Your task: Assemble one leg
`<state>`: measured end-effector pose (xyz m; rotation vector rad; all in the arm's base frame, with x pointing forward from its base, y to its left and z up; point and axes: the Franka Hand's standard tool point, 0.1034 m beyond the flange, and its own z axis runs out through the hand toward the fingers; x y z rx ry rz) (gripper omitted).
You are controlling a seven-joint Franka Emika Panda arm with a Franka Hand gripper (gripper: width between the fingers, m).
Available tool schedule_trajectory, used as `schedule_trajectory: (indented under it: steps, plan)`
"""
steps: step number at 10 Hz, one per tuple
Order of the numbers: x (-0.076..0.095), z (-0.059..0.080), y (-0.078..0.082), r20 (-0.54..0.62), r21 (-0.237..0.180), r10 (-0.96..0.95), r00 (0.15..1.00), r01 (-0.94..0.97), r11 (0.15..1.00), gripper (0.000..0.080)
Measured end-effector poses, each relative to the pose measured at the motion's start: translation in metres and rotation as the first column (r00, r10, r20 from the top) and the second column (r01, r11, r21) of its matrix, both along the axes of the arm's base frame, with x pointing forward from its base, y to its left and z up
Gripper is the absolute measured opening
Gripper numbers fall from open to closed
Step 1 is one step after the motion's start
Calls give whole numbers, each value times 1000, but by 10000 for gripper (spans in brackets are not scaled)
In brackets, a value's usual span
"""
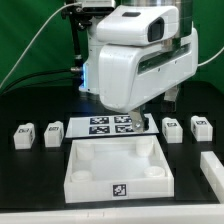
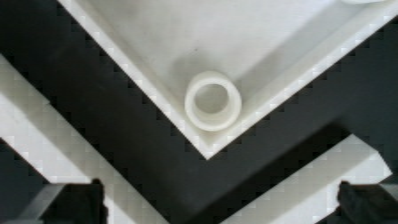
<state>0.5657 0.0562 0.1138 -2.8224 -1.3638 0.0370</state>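
Note:
Four small white legs with tags stand on the black table: two at the exterior view's left (image 1: 24, 134) (image 1: 53, 131) and two at its right (image 1: 172, 128) (image 1: 200, 127). The large white square part (image 1: 115, 168) lies in front. My gripper (image 1: 137, 117) hangs just beyond the square part's far edge, mostly hidden by the arm's white body. In the wrist view my gripper (image 2: 214, 208) is open and empty, one dark fingertip (image 2: 64, 205) at each lower corner. It is above a corner of the square part (image 2: 267, 45) with a round socket (image 2: 214, 100). No leg shows in the wrist view.
The marker board (image 1: 104, 125) lies on the table behind the square part, partly under the arm. A white block (image 1: 213, 170) lies at the exterior view's right edge. Cables hang behind the arm.

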Motion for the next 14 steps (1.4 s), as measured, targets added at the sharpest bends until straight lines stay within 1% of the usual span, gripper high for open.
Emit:
schedule_trajectory:
  steps: [5,6,7,8,9,10,11,12,13,14]
  plan:
    - [-2,-1,0,0,0,28,1000,-28,1000,650]
    - [-18,-7,-4,15,2,188,982,-188,982,650]
    - [-45,-14,-12,16,3,318,948,-318,948,650]
    - [-69,-21,-22,21,2,428,904,-428,904,650]
    - [-91,-31,-34,30,1,546,837,-546,838,650]
    - [-108,-42,-41,39,-1,595,803,-595,804,650]
    - [-120,-54,-46,49,1,619,784,-620,785,650]
    - [-132,-73,-51,43,16,606,794,-607,794,650]
    - [-136,-89,-54,30,33,596,802,-597,802,650]
    - [-137,-99,-57,33,38,590,807,-591,806,650]
